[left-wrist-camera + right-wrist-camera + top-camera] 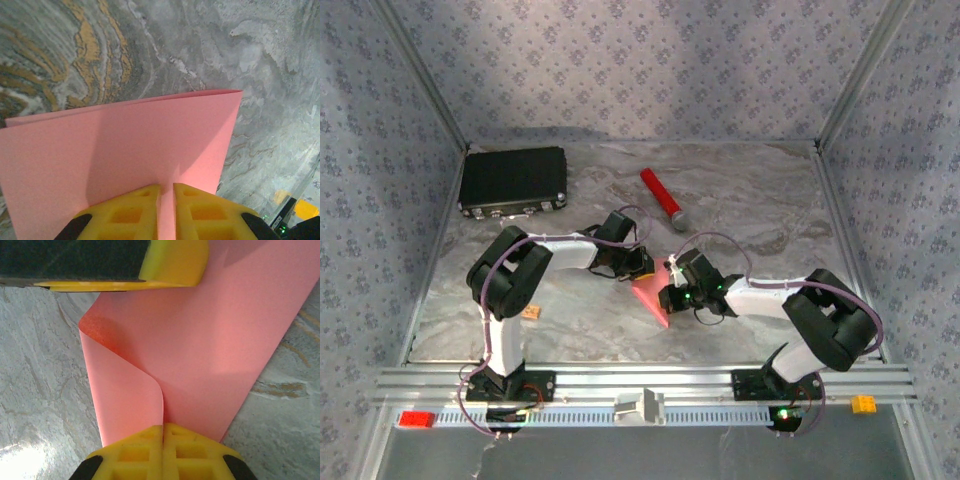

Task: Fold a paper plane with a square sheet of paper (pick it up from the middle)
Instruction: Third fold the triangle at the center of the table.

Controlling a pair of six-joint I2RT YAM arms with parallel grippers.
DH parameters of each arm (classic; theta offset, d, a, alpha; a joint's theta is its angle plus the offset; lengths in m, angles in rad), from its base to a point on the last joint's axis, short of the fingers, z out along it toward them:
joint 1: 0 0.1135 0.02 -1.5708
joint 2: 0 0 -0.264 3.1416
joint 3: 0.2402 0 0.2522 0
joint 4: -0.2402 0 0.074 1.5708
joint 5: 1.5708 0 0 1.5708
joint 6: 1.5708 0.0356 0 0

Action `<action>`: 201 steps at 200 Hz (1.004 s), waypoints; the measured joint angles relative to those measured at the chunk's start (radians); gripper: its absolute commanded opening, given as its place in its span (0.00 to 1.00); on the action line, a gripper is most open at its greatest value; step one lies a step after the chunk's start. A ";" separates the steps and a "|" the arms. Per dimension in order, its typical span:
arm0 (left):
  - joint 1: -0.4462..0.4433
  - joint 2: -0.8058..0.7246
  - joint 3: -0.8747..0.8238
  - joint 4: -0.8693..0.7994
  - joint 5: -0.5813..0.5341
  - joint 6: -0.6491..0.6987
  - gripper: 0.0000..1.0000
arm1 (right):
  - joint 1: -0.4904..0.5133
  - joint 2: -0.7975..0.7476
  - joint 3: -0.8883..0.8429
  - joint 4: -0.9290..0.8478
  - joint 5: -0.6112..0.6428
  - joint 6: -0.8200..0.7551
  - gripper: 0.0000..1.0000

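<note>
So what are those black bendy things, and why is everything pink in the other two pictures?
They are two robot arms bolted to a marbled table. One picture looks down from above. The other two come from small cameras on each arm's wrist, so you see yellow fingers up close.

The pink stuff is the square sheet of paper, half folded. The left tool is over it, slightly open, and the right tool pinches an edge, shut on it.

Also on the table: a black case, a red cylinder with a grey tip, and a small tan block.
</note>
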 measured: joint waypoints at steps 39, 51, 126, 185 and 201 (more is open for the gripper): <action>0.000 0.000 0.016 -0.015 -0.009 0.002 0.18 | 0.000 0.002 0.000 0.004 0.000 0.000 0.04; 0.000 0.000 0.029 -0.027 -0.012 0.007 0.19 | 0.000 0.002 0.000 0.005 0.000 0.000 0.04; 0.000 -0.184 -0.005 -0.031 -0.068 0.011 0.18 | 0.000 0.003 0.000 0.008 0.001 0.003 0.04; -0.023 -0.344 -0.349 0.269 -0.041 -0.152 0.15 | -0.003 -0.010 -0.013 0.013 0.016 0.007 0.04; -0.051 -0.344 -0.395 0.319 -0.041 -0.192 0.15 | -0.005 -0.011 -0.013 0.014 0.019 0.007 0.04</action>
